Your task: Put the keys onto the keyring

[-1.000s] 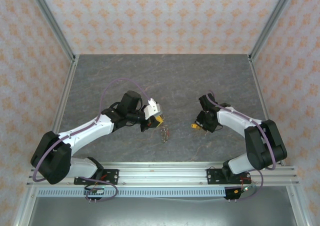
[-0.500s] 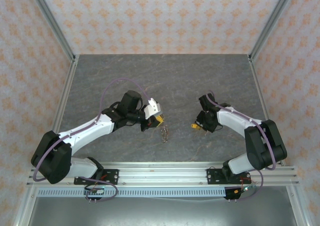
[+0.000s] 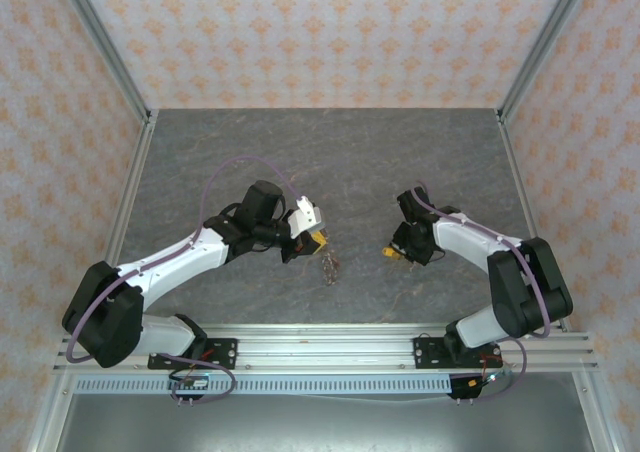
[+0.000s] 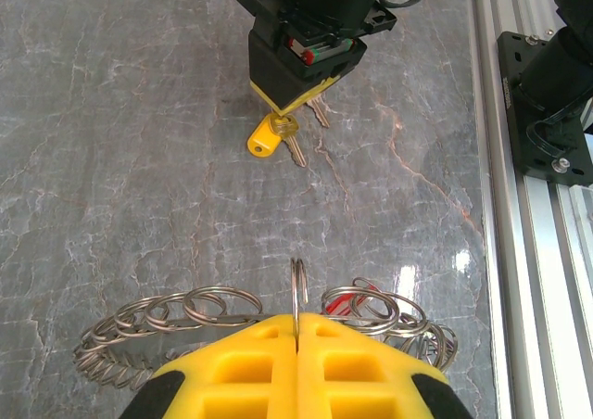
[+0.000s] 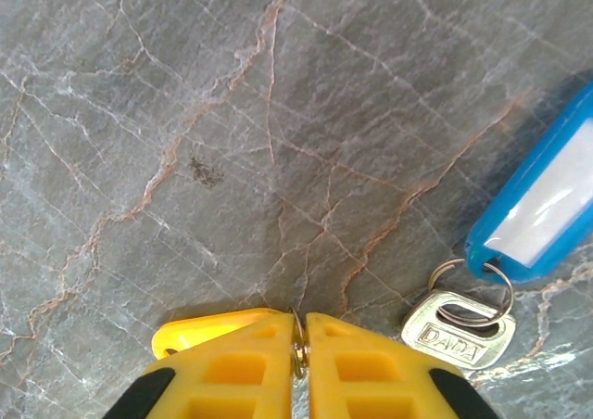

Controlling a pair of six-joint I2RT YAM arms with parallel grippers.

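Note:
The keyring (image 4: pixel 185 310) is a chain of linked wire rings spread low across the left wrist view, with a red bit (image 4: pixel 356 298) showing among them. My left gripper (image 4: pixel 297 319) is shut on one upright ring of it. In the top view the keyring (image 3: pixel 329 265) hangs just below the left gripper (image 3: pixel 318 240). My right gripper (image 5: pixel 301 322) is part open around the small ring of the yellow key (image 5: pixel 199 331), low over the table. The blue key (image 5: pixel 542 206) lies flat on the table to its right, with its silver blade (image 5: pixel 454 331). From the left wrist, the right gripper (image 4: pixel 295 113) faces me with the yellow key (image 4: pixel 266 139).
The grey marbled table (image 3: pixel 330 162) has free room towards the back. An aluminium rail (image 4: pixel 519 206) and the black arm mount (image 4: pixel 556 95) run along the near edge. Patterned walls and metal posts (image 3: pixel 120 82) close in the sides.
The keyring hanging under the left gripper has stayed at about the same height. Both arms hold their places.

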